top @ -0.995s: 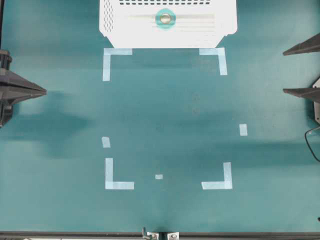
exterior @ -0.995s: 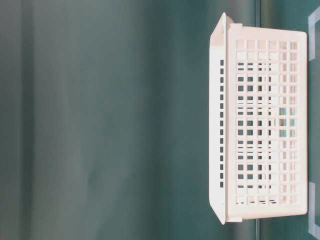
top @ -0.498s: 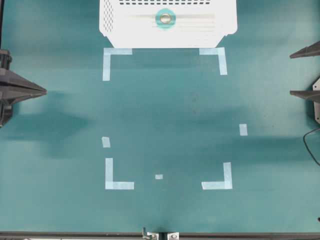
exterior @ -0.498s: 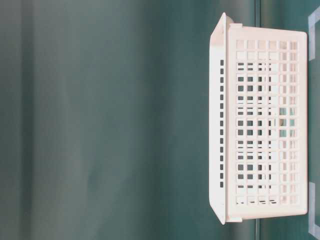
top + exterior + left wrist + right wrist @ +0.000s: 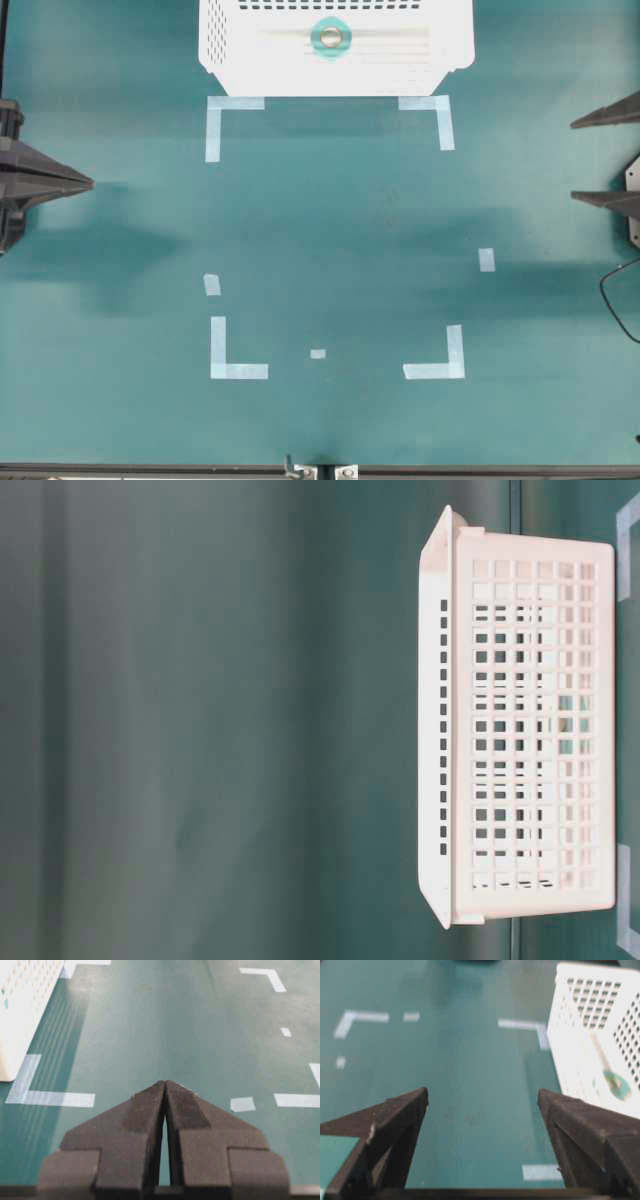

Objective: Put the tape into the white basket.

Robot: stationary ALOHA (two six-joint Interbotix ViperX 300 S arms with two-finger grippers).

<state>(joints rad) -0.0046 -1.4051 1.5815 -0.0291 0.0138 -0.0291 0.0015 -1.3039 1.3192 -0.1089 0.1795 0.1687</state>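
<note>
The tape [image 5: 331, 37], a teal ring with a pale core, lies flat on the ribbed bottom of the white basket [image 5: 225, 60] at the table's far edge. Through the basket's open top the right wrist view also shows the tape [image 5: 616, 1085]. My right gripper [image 5: 600, 158] sits at the right edge, open, nothing between its fingers, well clear of the basket. At the left edge my left gripper [image 5: 88, 183] is shut and empty, its tips together [image 5: 164, 1082].
Pale-blue L-shaped corner marks [image 5: 237, 362] and small strips [image 5: 486, 259] lie flat on the green table. A black cable [image 5: 620, 300] loops in at the right edge. The table-level view shows the white basket [image 5: 530, 730] alone against the green backdrop.
The right gripper has shifted slightly at the right edge, drawing back and then edging inward again. The tape, basket and left gripper have not moved.
</note>
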